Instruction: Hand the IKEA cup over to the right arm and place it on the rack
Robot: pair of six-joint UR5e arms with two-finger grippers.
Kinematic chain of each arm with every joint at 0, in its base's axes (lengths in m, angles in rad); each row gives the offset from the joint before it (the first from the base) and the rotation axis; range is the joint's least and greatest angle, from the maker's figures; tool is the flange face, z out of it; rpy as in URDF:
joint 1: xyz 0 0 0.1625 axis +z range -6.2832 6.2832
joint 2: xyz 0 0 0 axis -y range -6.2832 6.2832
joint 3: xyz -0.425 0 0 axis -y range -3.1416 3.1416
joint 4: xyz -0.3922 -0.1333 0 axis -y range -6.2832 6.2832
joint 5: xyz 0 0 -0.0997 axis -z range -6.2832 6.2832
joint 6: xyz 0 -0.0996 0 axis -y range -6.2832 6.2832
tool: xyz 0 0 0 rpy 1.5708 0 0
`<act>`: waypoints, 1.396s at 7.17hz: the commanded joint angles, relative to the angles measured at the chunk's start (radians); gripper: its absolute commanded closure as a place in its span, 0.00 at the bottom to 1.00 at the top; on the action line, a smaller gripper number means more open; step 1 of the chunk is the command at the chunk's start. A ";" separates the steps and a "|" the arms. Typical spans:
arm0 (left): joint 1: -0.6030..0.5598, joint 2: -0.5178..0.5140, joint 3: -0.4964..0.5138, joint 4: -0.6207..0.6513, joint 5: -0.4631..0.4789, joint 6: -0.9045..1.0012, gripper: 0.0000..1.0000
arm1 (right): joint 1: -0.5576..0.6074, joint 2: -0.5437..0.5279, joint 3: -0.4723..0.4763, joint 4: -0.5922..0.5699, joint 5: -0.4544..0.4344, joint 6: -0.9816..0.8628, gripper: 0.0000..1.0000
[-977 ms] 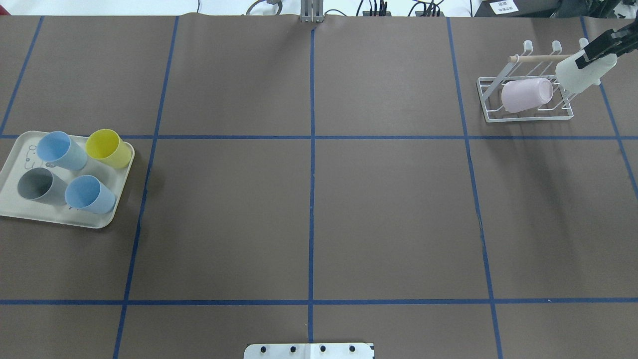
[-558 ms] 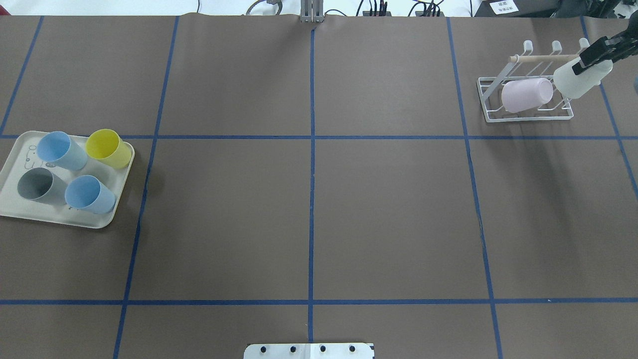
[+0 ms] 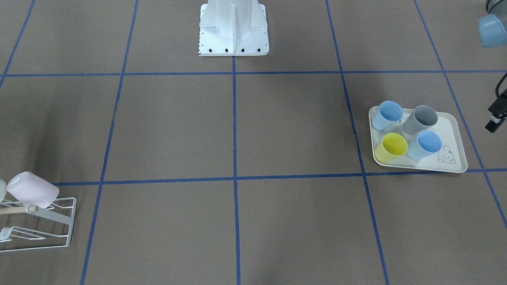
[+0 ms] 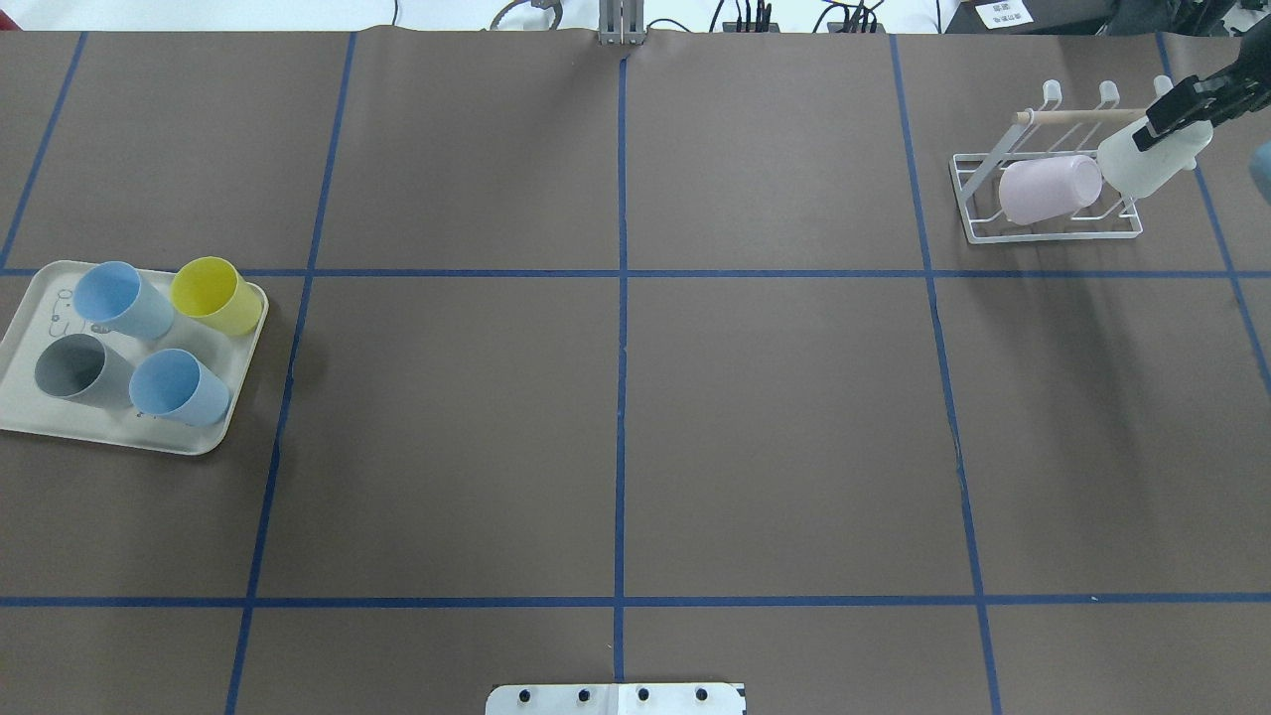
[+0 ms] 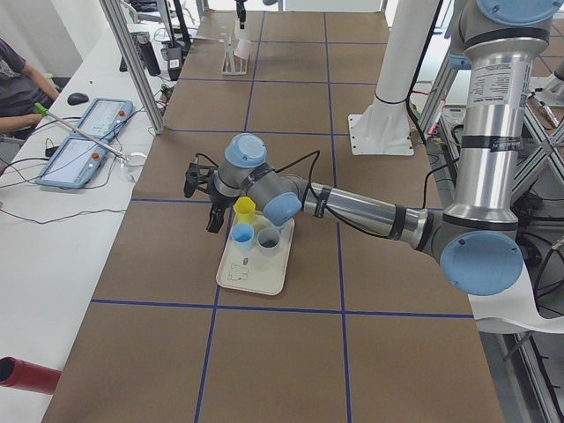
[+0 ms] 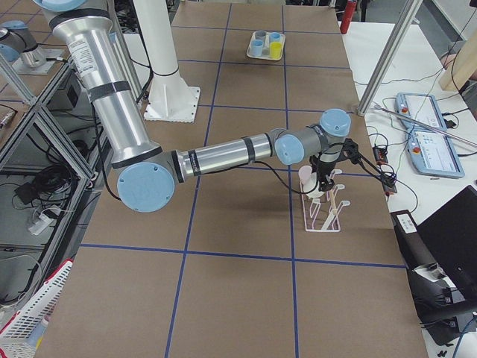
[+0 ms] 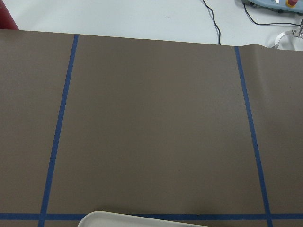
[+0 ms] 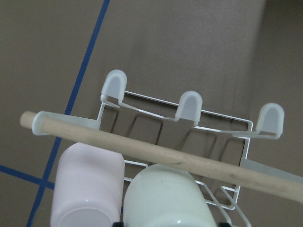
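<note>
The right gripper [image 4: 1152, 129] has its fingers [image 4: 1182, 104] clamped on the white cup [image 4: 1147, 164], held tilted over the right end of the rack [image 4: 1053, 236] at the desk's far right. It is pressed close to the pink cup [image 4: 1048, 189]; I cannot tell if they touch. Lowering it could shove the pink cup off its prong or snag the wooden rod [image 8: 189, 163]. Letting go before a prong catches it would probably let the cup roll away. The left gripper [image 3: 495, 116] hangs near the tray [image 3: 451, 134]; I cannot tell how its fingers stand.
</note>
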 commanded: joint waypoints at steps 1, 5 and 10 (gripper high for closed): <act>0.000 0.002 -0.007 0.000 0.000 -0.002 0.00 | -0.014 0.031 -0.050 0.002 -0.001 -0.001 0.83; 0.000 0.008 -0.007 0.002 -0.002 -0.002 0.00 | -0.050 0.033 -0.055 0.002 -0.003 0.000 0.27; 0.003 0.000 -0.010 0.096 0.001 0.005 0.00 | -0.022 0.054 -0.046 -0.007 0.016 0.000 0.01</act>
